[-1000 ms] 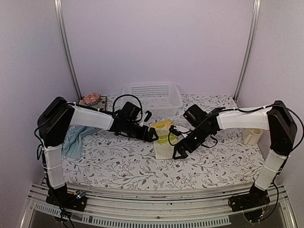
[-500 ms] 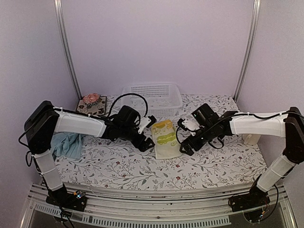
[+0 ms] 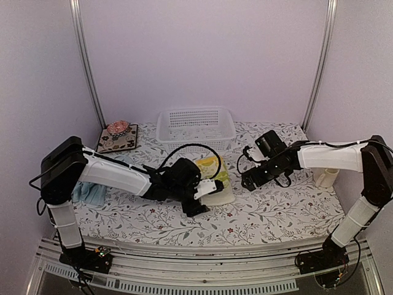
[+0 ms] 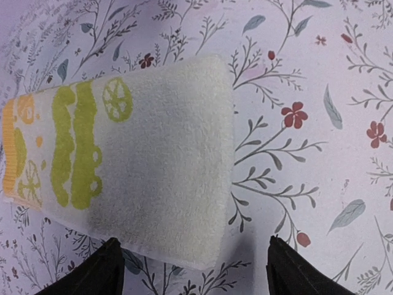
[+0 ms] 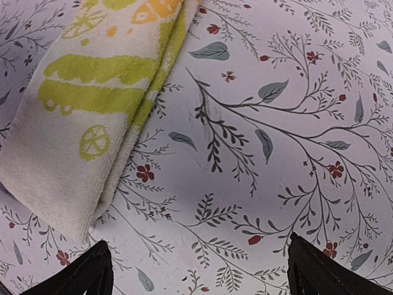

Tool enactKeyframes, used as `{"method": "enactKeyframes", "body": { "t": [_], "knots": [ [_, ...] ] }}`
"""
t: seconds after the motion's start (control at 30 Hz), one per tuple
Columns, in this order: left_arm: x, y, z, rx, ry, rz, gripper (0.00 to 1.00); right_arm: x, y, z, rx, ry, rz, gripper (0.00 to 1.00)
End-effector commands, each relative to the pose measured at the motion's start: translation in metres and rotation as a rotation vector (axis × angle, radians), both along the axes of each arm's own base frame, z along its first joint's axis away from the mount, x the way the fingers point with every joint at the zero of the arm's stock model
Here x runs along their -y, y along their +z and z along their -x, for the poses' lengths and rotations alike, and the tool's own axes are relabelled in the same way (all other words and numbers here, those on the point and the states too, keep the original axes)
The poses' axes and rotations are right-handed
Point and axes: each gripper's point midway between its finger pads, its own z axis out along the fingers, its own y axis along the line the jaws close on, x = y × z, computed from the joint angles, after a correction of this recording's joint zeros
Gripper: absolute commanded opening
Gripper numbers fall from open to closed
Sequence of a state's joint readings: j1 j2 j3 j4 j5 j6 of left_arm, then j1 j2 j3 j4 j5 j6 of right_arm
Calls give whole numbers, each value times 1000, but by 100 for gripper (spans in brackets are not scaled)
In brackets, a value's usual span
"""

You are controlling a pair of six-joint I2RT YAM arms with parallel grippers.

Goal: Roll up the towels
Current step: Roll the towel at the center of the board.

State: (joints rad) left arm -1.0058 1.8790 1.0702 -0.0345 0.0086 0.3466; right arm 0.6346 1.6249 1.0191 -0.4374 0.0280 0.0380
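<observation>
The yellow-green towel (image 3: 214, 174) lies folded flat on the flowered tablecloth, its lemon-print end toward the basket. My left gripper (image 3: 196, 208) is open at the towel's plain near end. In the left wrist view the towel (image 4: 141, 153) fills the middle, and its near corner sits between the fingers of the left gripper (image 4: 196, 276). My right gripper (image 3: 249, 182) is open to the right of the towel and holds nothing. In the right wrist view, bare cloth lies under the right gripper (image 5: 202, 273), with the towel (image 5: 92, 117) at upper left. The light blue towel (image 3: 89, 192) lies crumpled at far left, partly behind my left arm.
A white slotted basket (image 3: 196, 125) stands at the back centre. A dark floral mat (image 3: 120, 140) with a small pink object on it lies at the back left. At the right edge stands a pale cup (image 3: 325, 177).
My left gripper has swung from the towel's left side round to its near end. My right gripper has drawn back to the right, away from the towel. The towel now lies flatter.
</observation>
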Motion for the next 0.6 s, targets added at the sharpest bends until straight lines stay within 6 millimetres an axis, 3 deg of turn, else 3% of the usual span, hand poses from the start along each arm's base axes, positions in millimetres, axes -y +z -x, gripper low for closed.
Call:
{"method": "enactKeyframes", "body": {
  "t": [0.0, 0.23, 0.27, 0.33, 0.57],
  "knots": [
    [10, -5, 2, 94, -54, -51, 80, 1, 15, -4, 13, -30, -54, 99],
    [11, -18, 0, 163, -56, -126, 77, 2, 13, -2, -1, -38, -61, 99],
    [9, -32, 1, 157, -61, -160, 75, 2, 12, -1, -5, -39, -64, 99],
    [9, -36, 1, 160, -64, -175, 70, 1, 13, -1, -4, -39, -68, 99],
    [10, -40, 6, 142, -86, -185, 32, 0, 21, -1, 28, -8, -78, 99]
  ]
}}
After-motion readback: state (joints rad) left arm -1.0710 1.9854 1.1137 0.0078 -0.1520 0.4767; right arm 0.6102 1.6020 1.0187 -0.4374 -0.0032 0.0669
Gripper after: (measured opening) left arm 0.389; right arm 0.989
